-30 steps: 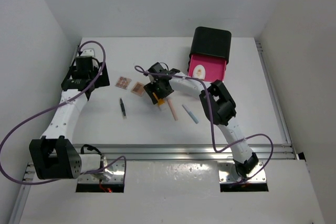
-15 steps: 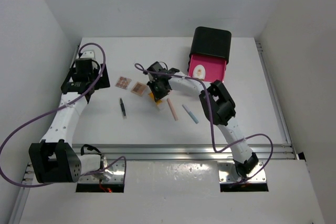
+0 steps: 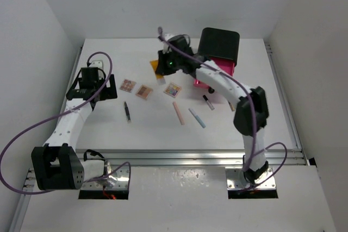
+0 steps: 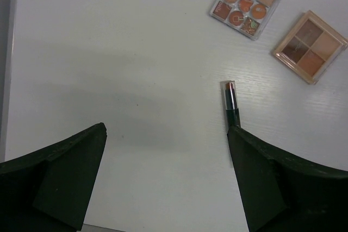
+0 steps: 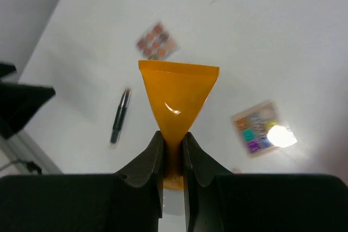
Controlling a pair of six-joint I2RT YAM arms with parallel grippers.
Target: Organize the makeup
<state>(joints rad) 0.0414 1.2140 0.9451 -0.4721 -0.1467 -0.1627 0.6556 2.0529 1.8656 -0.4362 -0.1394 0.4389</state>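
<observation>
My right gripper [image 3: 162, 64] [image 5: 173, 139] is shut on the orange tube [image 3: 155, 67] [image 5: 178, 96] and holds it in the air above the back middle of the table. Below it lie three square palettes [image 3: 128, 85] [image 3: 144, 91] [image 3: 173, 89], a black pencil [image 3: 126, 112], a pink stick [image 3: 178, 113], a blue stick [image 3: 197, 118] and a black mascara [image 3: 209, 102]. My left gripper [image 3: 103, 88] [image 4: 166, 134] hangs open over bare table at the left. Its right finger sits just short of the pencil [image 4: 231, 101], with two palettes [image 4: 247, 4] [image 4: 310, 46] beyond.
A black box [image 3: 218, 43] with an open pink drawer [image 3: 220, 69] stands at the back right, close beside my right arm. White walls close in the table on the left, back and right. A metal rail [image 3: 190, 156] runs along the near edge.
My right gripper closed on the orange tube and lifted it up and toward the back, uncovering the colourful palette. The left arm shifted slightly and stays open.
</observation>
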